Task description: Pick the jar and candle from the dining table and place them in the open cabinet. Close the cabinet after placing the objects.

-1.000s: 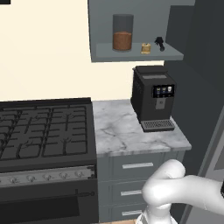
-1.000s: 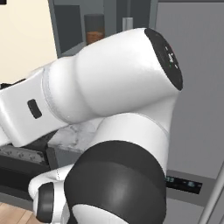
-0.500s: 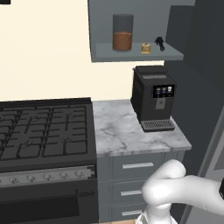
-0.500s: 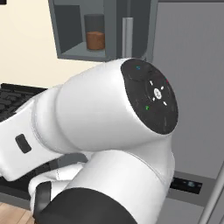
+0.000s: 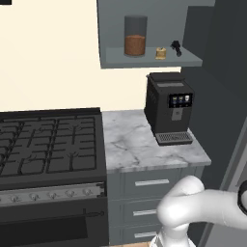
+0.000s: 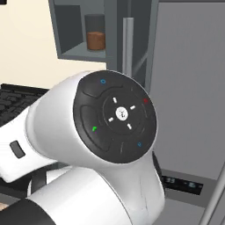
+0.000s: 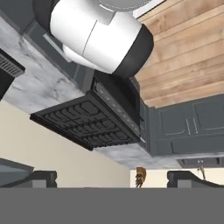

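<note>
While upright in cabinet: jar, candle

Glossy white rounded arm with a dark button-marked joint cap.

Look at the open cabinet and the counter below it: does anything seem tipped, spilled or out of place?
Nothing stands out. The jar and candle stand upright on the cabinet shelf, and the coffee machine sits squarely on the counter.

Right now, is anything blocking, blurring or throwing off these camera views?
Left base view: sharp, flat even light, the jar and candle clear in the cabinet. Right base view: the arm's own bulk hides most of the scene. Hand view: rolled, so the stove hangs upside down.
</note>
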### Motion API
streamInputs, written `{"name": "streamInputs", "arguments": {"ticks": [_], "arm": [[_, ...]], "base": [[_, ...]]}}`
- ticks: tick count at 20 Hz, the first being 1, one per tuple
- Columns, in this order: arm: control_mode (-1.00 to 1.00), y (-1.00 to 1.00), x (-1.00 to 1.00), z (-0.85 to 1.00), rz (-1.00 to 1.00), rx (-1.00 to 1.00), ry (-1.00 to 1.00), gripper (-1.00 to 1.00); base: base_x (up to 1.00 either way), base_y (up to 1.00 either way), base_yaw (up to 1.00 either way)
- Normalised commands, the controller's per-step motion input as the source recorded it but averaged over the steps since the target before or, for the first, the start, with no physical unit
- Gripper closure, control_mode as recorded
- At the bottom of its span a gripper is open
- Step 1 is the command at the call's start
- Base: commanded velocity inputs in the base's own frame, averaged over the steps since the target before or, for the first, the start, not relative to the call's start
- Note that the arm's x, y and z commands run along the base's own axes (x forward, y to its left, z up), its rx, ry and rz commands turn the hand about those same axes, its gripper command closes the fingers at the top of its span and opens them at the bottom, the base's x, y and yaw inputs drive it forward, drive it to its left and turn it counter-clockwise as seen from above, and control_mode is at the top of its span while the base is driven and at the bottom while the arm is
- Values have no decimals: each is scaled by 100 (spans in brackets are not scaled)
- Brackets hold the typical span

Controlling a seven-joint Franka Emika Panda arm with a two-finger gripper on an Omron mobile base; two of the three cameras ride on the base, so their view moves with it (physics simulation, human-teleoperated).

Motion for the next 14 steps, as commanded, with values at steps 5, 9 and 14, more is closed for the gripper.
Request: {"name": "streamInputs", "arguments": {"ticks": [5, 9, 14], "arm": [[-100, -32, 65, 0, 1, 0, 0, -100], [-100, -39, 42, -1, 6, 0, -1, -100], [-100, -45, 4, -5, 4, -1, -7, -100]], "base": [[0, 0, 0], [0, 0, 0], [0, 0, 0]]}}
